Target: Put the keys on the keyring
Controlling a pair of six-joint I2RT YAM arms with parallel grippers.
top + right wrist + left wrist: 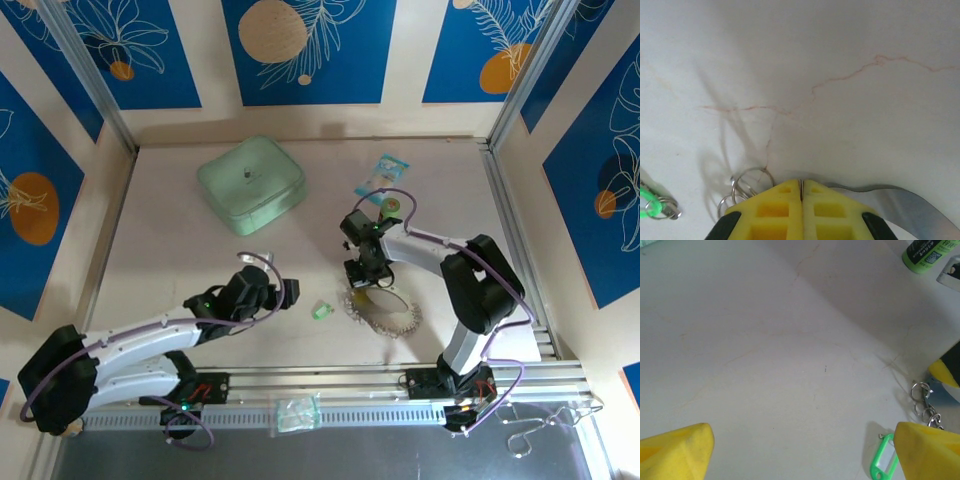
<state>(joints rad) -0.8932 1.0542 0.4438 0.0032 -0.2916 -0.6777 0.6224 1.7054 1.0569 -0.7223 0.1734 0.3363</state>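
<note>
Overhead view: I'm looking down on a pale marbled tabletop, w/ both arms reaching in from the bottom edge.

The left gripper is sitting left of centre. In its wrist cam the left gripper is showing its yellow fingers in the two bottom corners, spread wide w/ mostly bare table between them, gripping nothing.

The right gripper is pointing down right of centre, at the upper-left edge of the large thin cream-white hoop keyring, which is lying flat in the lower right w/ a fringe of small silvery metal rings. In the right wrist cam the right gripper has its yellow pads pressed together. The keyring's grey band is coming out just beside them at bottom right, and the silvery rings are at bottom left. The band looks to be pinched.

The tiny green plastic-headed key is lying on the table between the two grippers, just left of the keyring and apart from it. It's also showing at bottom right in the left cam and at far lower left in the right cam.

A mint-green square pouch is resting upper left of centre.
</note>
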